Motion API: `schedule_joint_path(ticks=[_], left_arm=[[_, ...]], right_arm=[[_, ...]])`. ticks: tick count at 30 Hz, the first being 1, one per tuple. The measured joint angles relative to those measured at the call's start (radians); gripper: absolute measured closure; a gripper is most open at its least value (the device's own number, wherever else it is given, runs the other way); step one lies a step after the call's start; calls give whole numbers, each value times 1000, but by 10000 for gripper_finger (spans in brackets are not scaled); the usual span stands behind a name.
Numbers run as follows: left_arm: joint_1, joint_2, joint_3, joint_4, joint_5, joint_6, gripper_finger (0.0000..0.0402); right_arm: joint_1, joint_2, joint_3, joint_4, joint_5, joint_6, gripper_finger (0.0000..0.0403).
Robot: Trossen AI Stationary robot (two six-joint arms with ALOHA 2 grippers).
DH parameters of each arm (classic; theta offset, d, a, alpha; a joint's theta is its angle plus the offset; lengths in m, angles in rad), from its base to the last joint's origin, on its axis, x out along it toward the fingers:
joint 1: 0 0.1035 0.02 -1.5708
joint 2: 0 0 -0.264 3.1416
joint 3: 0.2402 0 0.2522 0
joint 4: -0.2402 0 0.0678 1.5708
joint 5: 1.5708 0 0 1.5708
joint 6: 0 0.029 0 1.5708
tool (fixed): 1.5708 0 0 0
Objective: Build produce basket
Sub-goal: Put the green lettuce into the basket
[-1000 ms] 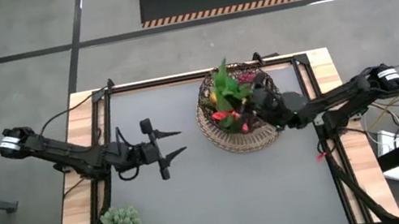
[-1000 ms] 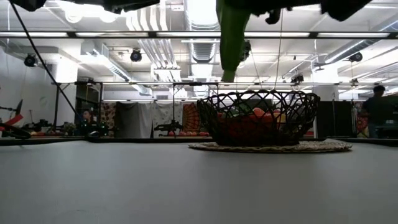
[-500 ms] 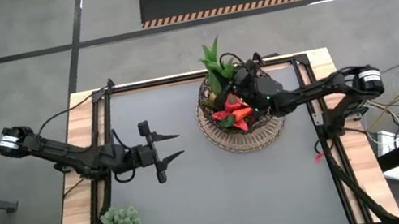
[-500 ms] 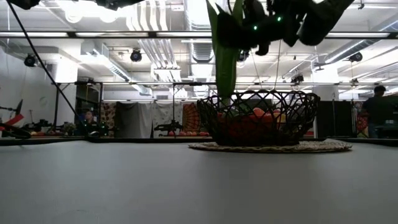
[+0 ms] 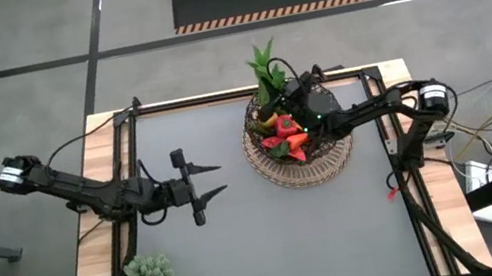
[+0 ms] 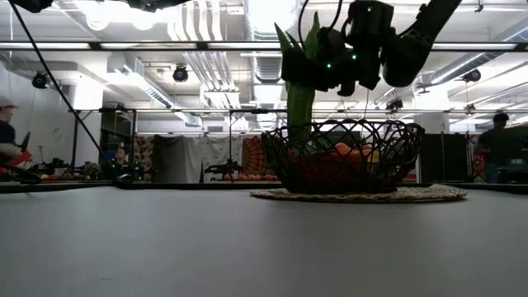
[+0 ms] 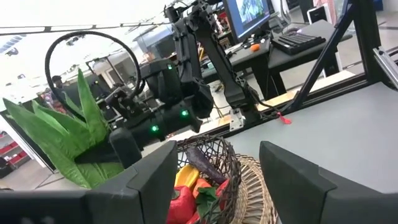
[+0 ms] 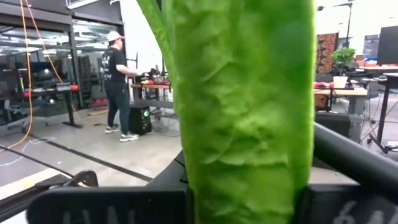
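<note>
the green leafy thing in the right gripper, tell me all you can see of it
The green leafy bunch is a long bundle of bright green, pointed leaves with a crinkled, lettuce-like surface. The right gripper is shut on its middle, holding it over the far rim of the basket. In the low view it hangs roughly upright, leaf tips up, its stalk end dipping behind the basket's rim.

Green leaves [image 5: 264, 72]; dark brown basket [image 5: 266, 167].
</note>
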Motion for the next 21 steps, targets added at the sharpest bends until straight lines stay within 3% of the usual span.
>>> schedule_joint_path(ticks=[21], left_arm=[[0, 0, 0, 1, -4, 2, 191]], right_arm=[[-2, 111, 6, 40, 52, -13, 369]])
